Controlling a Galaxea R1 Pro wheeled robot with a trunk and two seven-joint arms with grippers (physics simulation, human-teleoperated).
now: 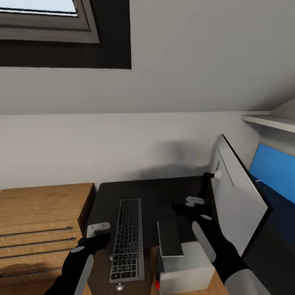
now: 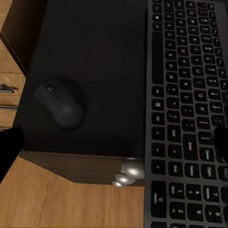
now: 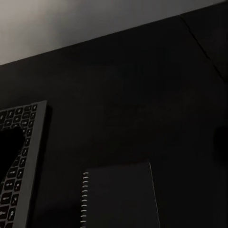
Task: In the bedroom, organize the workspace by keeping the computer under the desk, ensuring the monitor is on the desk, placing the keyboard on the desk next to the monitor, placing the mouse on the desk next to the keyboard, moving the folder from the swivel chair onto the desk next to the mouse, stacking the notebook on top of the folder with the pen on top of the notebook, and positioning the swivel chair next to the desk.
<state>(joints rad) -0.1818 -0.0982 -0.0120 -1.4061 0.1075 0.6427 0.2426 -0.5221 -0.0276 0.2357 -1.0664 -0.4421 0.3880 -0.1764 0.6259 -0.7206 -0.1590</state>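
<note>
One keyboard lies on the black bench, its near end overhanging the front edge. One mouse rests on the bench just beside it, on the left. One monitor stands at the right, back towards the camera. One computer shows at the bench front. One spiral notebook lies on the bench near the keyboard.

Left end effector hovers over the mouse; right end effector hangs near the monitor stem. Opening of either cannot be determined.

Judged step: arranging mouse beside keyboard. Next move likely requires descending squarely onto the mouse.
</note>
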